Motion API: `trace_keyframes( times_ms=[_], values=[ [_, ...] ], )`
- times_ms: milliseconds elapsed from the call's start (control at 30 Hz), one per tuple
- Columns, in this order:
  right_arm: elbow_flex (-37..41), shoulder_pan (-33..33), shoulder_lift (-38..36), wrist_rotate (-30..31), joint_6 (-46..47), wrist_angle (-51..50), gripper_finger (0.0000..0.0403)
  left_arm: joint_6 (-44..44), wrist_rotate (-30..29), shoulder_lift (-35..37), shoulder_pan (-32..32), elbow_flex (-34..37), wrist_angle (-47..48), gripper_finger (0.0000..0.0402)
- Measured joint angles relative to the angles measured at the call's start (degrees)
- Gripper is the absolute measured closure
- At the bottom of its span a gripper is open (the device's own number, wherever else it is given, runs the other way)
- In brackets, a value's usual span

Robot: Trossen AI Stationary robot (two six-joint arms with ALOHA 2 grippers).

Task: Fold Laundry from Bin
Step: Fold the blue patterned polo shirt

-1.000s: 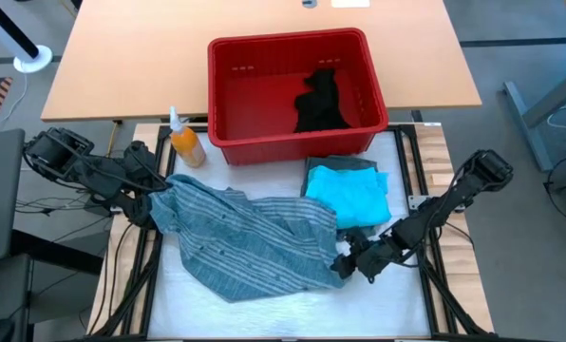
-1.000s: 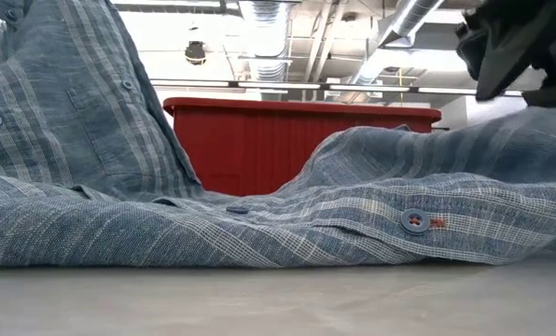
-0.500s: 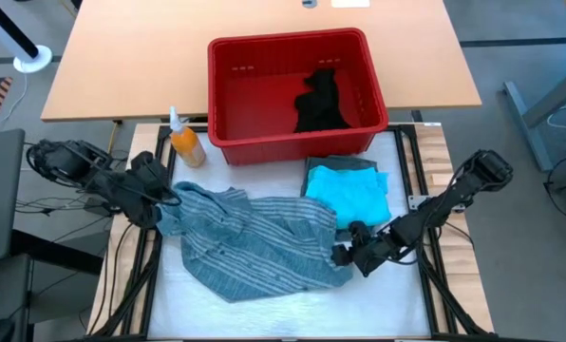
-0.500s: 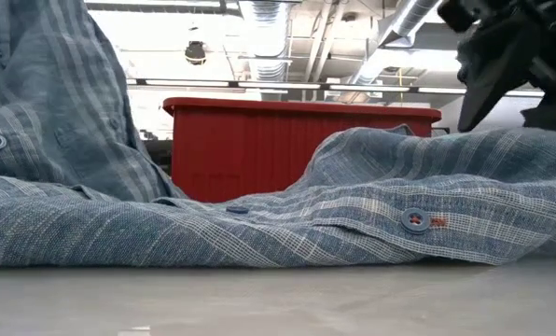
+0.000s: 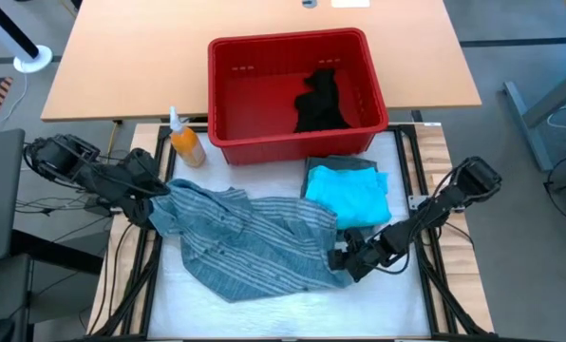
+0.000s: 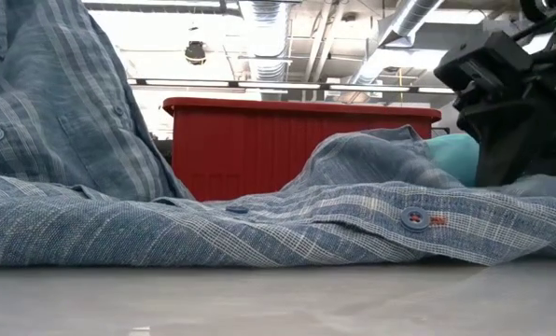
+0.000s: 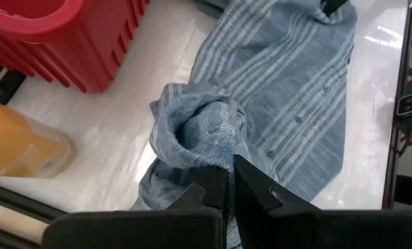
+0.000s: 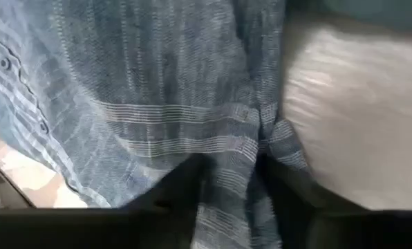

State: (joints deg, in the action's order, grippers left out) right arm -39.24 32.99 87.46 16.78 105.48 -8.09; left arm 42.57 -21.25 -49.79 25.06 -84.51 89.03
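Gripping the striped shirt [image 5: 254,242] at centre frame, the left gripper [image 5: 153,193] clenches its edge; the right gripper [image 5: 344,260] is still closing around another.

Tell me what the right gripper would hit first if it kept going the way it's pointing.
Most likely the blue-grey striped button shirt. The right gripper points into the shirt's edge, its fingers straddling a bunched fold of it, with the white table mat just beneath. Depth is hard to judge.

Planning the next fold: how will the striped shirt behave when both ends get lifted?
Probably floppy: the striped shirt lies in wrinkles and bunches at the left gripper. Its middle will likely sag between the left gripper and the right gripper. It looks thin, so probably light.
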Motion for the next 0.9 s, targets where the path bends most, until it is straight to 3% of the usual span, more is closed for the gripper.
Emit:
trace_keyframes(
  times_ms=[67,133,367,600,733,900],
  values=[
    [-0.02,0.18,-0.7,-0.09,-1.17,0.31,0.0351,0.27,-0.01,0.31,0.0,0.0,-0.02,0.0401],
    [0.0,0.37,-1.94,0.3,-2.26,0.1,0.0383,0.63,-0.01,0.38,0.0,0.0,0.0,0.0401],
    [-0.02,0.67,-9.66,3.23,-4.96,-5.39,0.0384,0.37,-0.93,0.46,0.0,0.0,0.0,0.0401],
    [-0.11,3.21,-20.27,17.88,-10.27,-14.6,0.0384,-0.44,-4.71,2.39,0.0,0.0,-1.86,0.0401],
    [-0.11,4.48,-23.9,25.14,-11.74,-16.8,0.0384,-3.82,-6.74,4.51,0.0,-0.02,-8.99,0.0401],
    [-0.11,3.51,-25.46,27.27,-12.65,-16.94,0.0384,-10.64,-10.63,6.12,0.0,-0.02,-22.31,0.0402]
  ],
)
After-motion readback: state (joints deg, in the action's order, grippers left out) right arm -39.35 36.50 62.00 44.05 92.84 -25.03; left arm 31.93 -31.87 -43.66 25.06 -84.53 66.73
